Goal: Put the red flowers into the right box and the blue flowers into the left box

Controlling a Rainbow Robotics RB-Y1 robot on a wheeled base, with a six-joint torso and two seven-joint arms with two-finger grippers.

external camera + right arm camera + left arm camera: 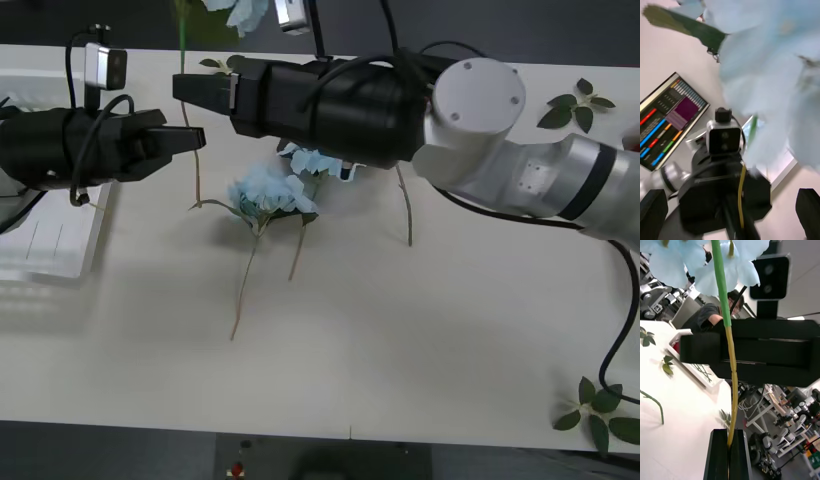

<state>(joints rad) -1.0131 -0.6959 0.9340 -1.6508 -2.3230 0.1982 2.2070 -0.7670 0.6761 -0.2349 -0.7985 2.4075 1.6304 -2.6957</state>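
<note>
- Left gripper (192,138) is held above the table's left part, just inboard of the left box (50,250), fingers pointing toward the right arm.
- In the left wrist view its black fingers (720,453) are pressed together on the yellowish lower end of a flower stem (732,390); the stem turns green higher up and runs to a pale blue hydrangea head (696,262).
- In the front view that held blue flower (240,12) sits at the far edge of the table, partly cut off by the picture's top, with its stem (184,60) dropping to the left gripper.
- Right gripper (198,90) reaches across from the right, hovering near the far edge right at the held stem, tip facing the left gripper.
- Right wrist view: its two black fingers (653,212) stand wide apart at the corners, the held flower's stem between them but not gripped; the blue bloom (767,63) is close in front, the left gripper (739,221) beyond.
- More blue flowers (268,190) lie in a small heap on the table's middle, partly under the right arm, stems trailing toward the near edge.
- Left box is a white tray at the table's left edge.
- Loose green leaf sprigs lie near the far right corner (575,105) and the near right corner (600,410).
</note>
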